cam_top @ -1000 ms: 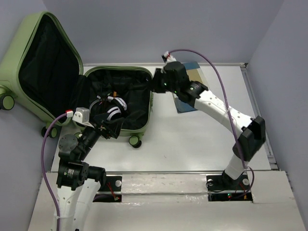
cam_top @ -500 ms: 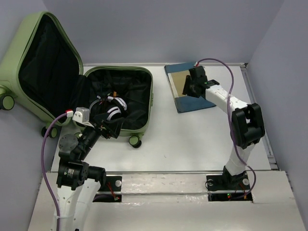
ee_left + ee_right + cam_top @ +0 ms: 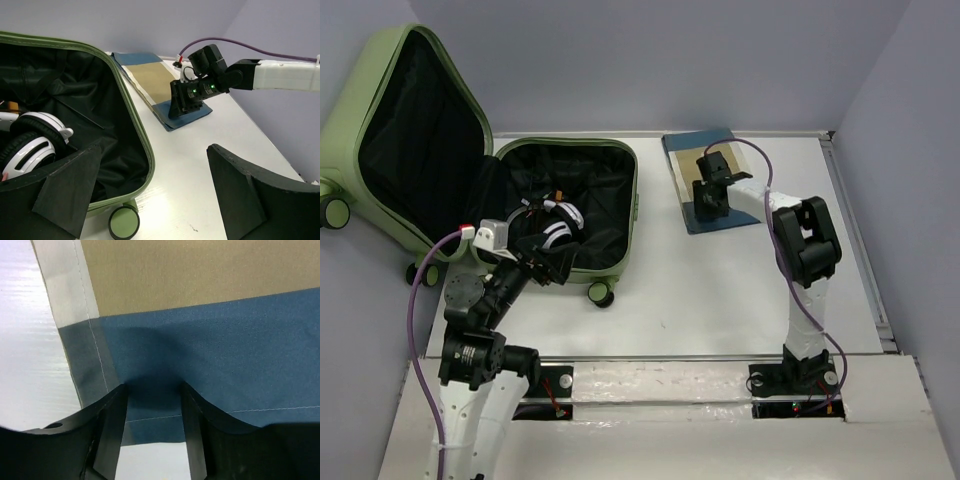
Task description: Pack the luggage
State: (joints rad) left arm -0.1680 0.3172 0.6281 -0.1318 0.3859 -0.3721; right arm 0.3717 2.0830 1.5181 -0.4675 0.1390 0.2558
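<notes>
The luggage (image 3: 570, 146), a light-green suitcase, lies open at the left with its lid propped up and black lining showing. White-and-black headphones (image 3: 552, 222) (image 3: 30, 142) rest inside it. A folded blue-and-tan cloth (image 3: 695, 165) (image 3: 150, 82) (image 3: 225, 340) lies flat on the table to its right. My right gripper (image 3: 708, 200) (image 3: 153, 387) points down on the cloth's near blue edge, jaws apart, the tips pressing into the fabric. My left gripper (image 3: 535, 262) (image 3: 155, 165) hangs wide open and empty over the suitcase's near right corner.
A green caster wheel (image 3: 601, 294) (image 3: 123, 223) sticks out at the suitcase's near right corner. White tabletop (image 3: 720, 290) lies between the suitcase and the cloth. Grey walls close in the back and both sides.
My right gripper has swung from the suitcase's right rim over to the cloth, come down on its near edge, and its jaws have parted. The left arm has barely moved.
</notes>
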